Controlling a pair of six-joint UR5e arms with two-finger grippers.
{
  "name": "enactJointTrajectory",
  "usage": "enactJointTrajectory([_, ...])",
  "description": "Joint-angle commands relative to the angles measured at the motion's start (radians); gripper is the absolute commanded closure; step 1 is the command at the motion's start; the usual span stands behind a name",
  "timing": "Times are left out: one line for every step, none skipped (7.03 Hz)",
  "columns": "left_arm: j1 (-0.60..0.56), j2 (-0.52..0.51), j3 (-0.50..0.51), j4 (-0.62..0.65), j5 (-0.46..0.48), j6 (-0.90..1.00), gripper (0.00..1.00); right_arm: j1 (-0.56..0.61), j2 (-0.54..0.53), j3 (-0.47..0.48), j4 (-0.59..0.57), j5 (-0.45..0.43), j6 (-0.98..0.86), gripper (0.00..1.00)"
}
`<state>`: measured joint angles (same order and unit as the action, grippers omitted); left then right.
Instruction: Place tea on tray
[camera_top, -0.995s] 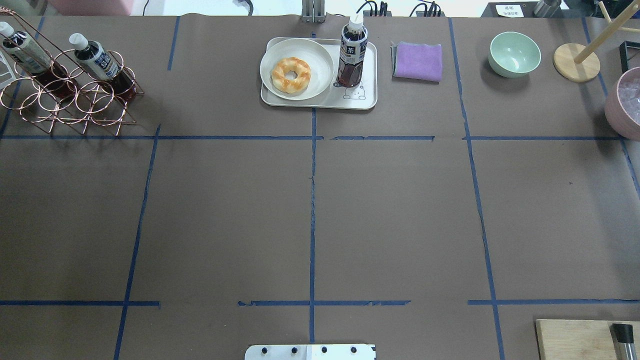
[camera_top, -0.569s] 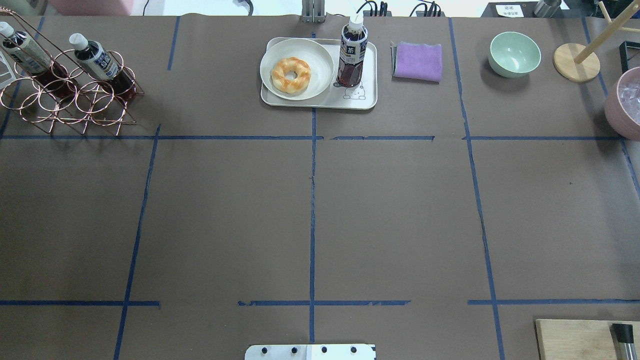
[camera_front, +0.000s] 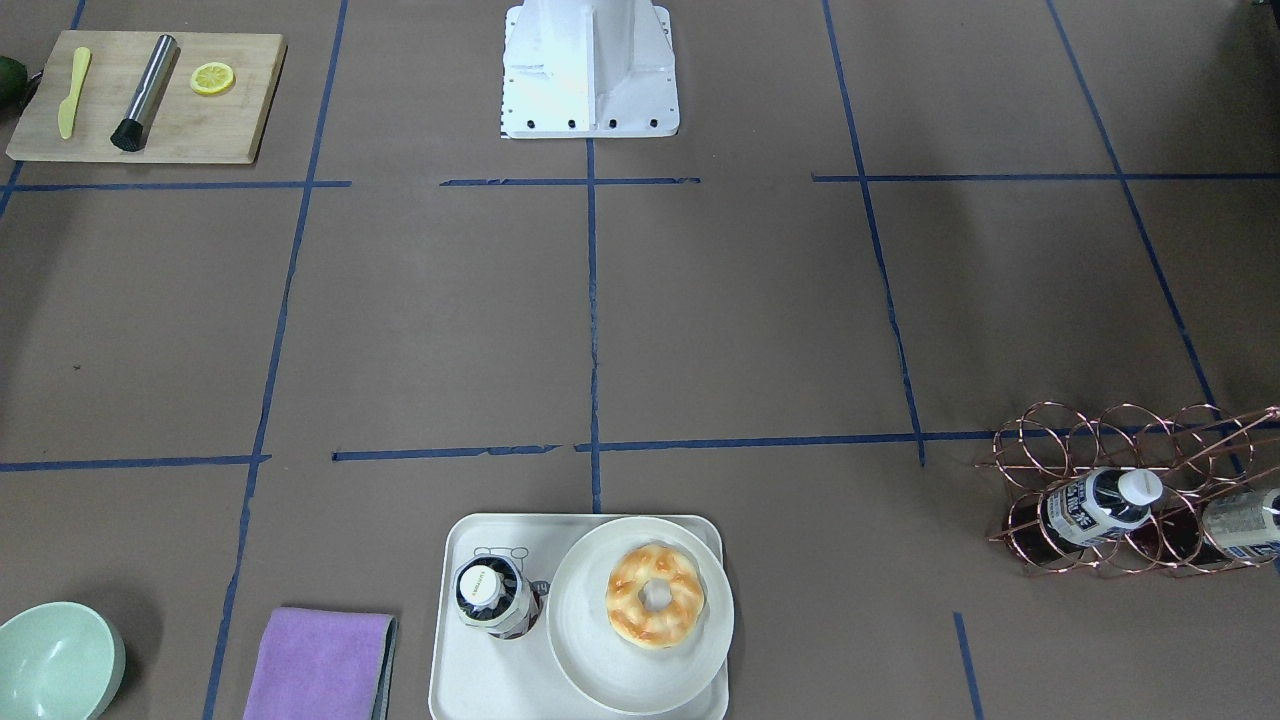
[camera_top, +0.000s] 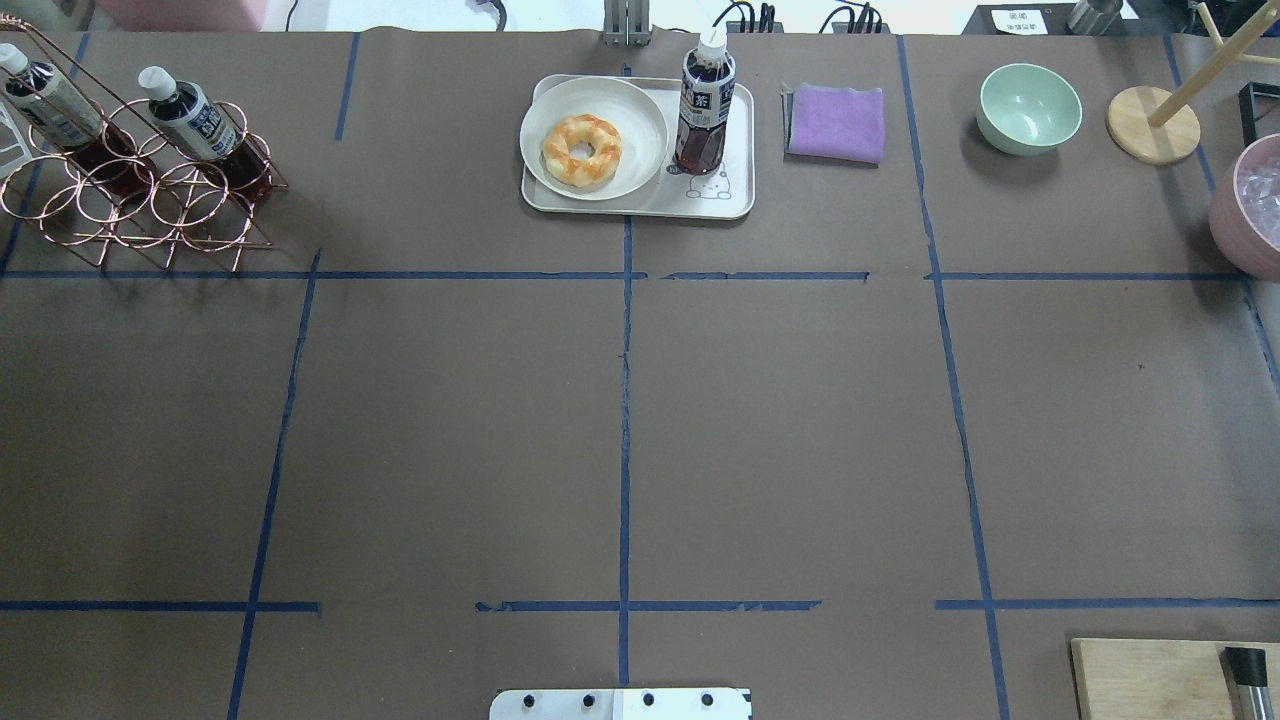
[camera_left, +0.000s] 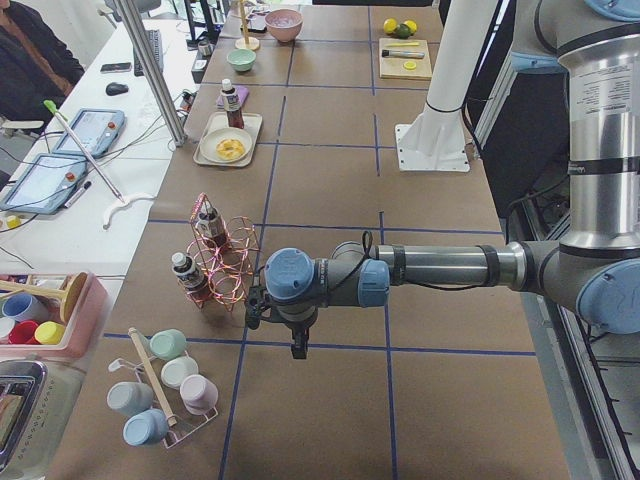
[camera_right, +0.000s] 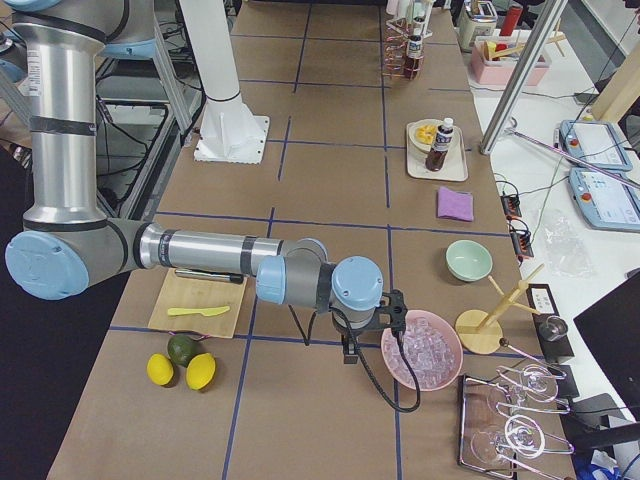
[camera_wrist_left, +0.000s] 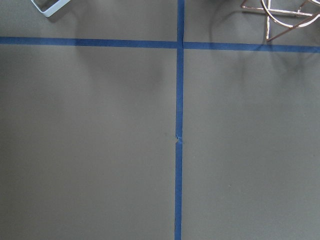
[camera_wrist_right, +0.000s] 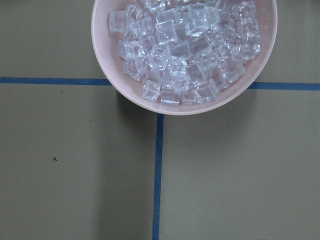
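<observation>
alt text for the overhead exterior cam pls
A tea bottle stands upright on the cream tray at the table's far edge, beside a plate holding a doughnut. Far left, two more bottles sit tilted in a copper wire rack; no arm is in view.

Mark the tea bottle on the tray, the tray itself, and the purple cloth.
tea bottle (camera_top: 705, 105), overhead exterior view, on its printed label.
tray (camera_top: 650, 204), overhead exterior view, on its bare near edge.
purple cloth (camera_top: 838, 122), overhead exterior view, on its middle.
</observation>
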<state>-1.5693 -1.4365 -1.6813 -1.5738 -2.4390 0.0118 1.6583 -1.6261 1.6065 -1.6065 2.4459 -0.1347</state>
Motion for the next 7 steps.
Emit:
enactJointTrajectory([0.0, 0.002, 0.002, 0.0, 0.0, 0.0, 0.0, 0.003, 0.011, 0.006, -0.007, 0.004, 0.013, 0.0])
enactJointTrajectory([0.0, 0.004, 0.002, 0.0, 0.0, 0.0, 0.0, 0.004, 0.015, 0.006, -0.007, 0.004, 0.015, 0.0])
enactJointTrajectory([0.0, 0.002, 0.0, 0.0, 0.0, 0.0, 0.0, 0.005, 0.015, 0.006, -0.007, 0.004, 0.015, 0.0])
enactJointTrajectory([0.0, -0.001, 0.0, 0.0, 0.0, 0.0, 0.0, 0.005, 0.014, 0.006, -0.006, 0.004, 0.015, 0.0])
enactJointTrajectory([0.0, -0.002, 0.0, 0.0, 0.0, -0.001, 0.0, 0.005, 0.014, 0.004, -0.004, 0.002, 0.015, 0.0])
enactJointTrajectory([0.0, -0.004, 0.0, 0.0, 0.0, -0.001, 0.0, 0.005, 0.014, 0.006, -0.003, 0.002, 0.015, 0.0])
enactJointTrajectory([0.0, -0.005, 0.0, 0.0, 0.0, -0.001, 0.0, 0.005, 0.012, 0.009, 0.0, -0.002, 0.015, 0.0])
